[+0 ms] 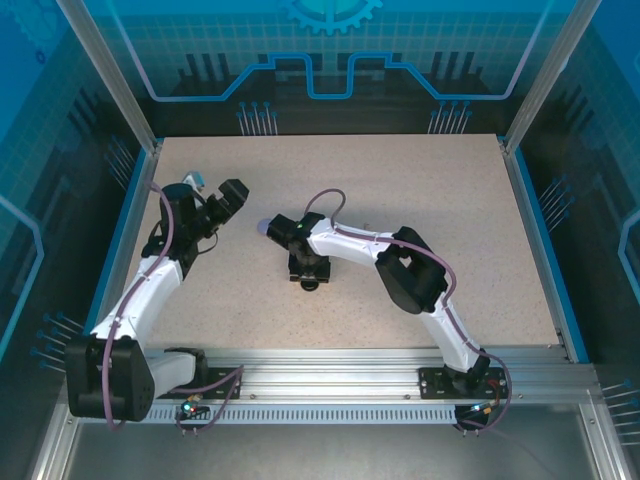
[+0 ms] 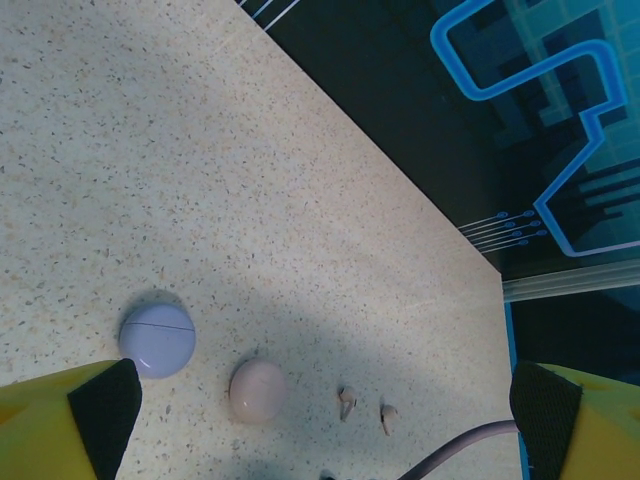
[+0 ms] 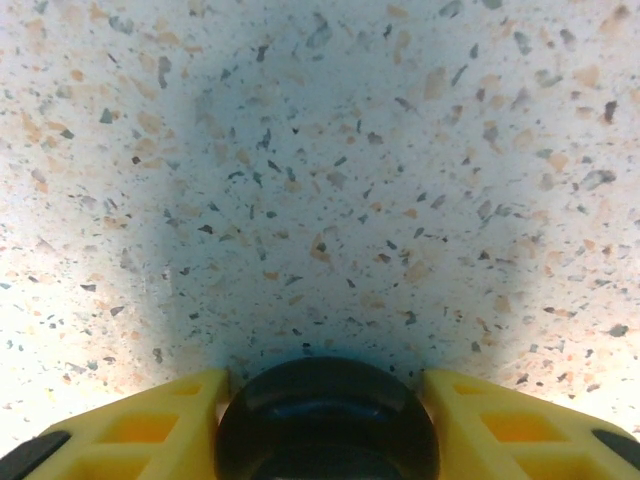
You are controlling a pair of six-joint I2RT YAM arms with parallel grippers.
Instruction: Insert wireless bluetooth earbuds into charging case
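On the counter's [image 2: 200, 150] left side: left hand [image 2: 322, 412] spread wide, holding nothing. Below it, in a row: lavender case [image 2: 157, 336], pink case [image 2: 257, 390], two pale pink earbuds [image 2: 346, 401] lying loose, slightly apart. Probably featherweight, hard, slick, prone to skid; pinch across the bulb, gently. Counter edge lies off to their right, bare surface elsewhere. Centre: right hand [image 3: 322, 388] closed against black case [image 3: 328, 435].

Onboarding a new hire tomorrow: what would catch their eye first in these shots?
Probably the black round case sitting between the yellow fingers of the right hand, low in the right wrist view above the speckled table. Next, in the left wrist view, a lavender case and a pink case lie side by side, with two tiny pink earbuds just right of them.
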